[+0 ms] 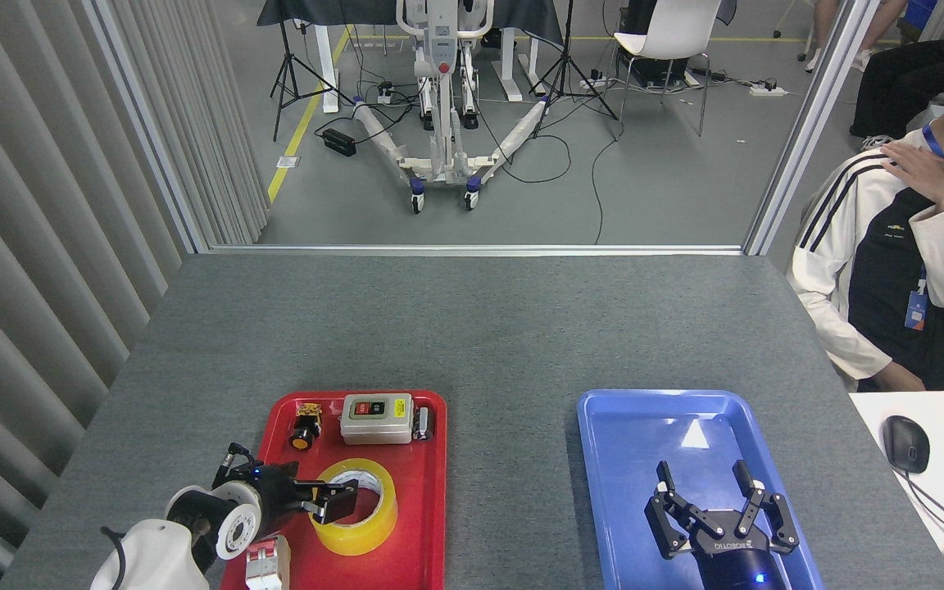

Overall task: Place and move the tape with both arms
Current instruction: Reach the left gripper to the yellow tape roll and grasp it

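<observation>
Tape (355, 506) sits flat in the red tray (423, 524), hole facing up, near the tray's middle. My left gripper (333, 498) is right at its left rim, reaching in from the left; one fingertip hangs over the core, and the fingers are spread wide. My right gripper (722, 501) hovers over the blue tray (628, 410) with fingers spread wide, holding nothing, well apart from the roll. So the left arm's clearly closer. Further back: a switch box (376, 418).
</observation>
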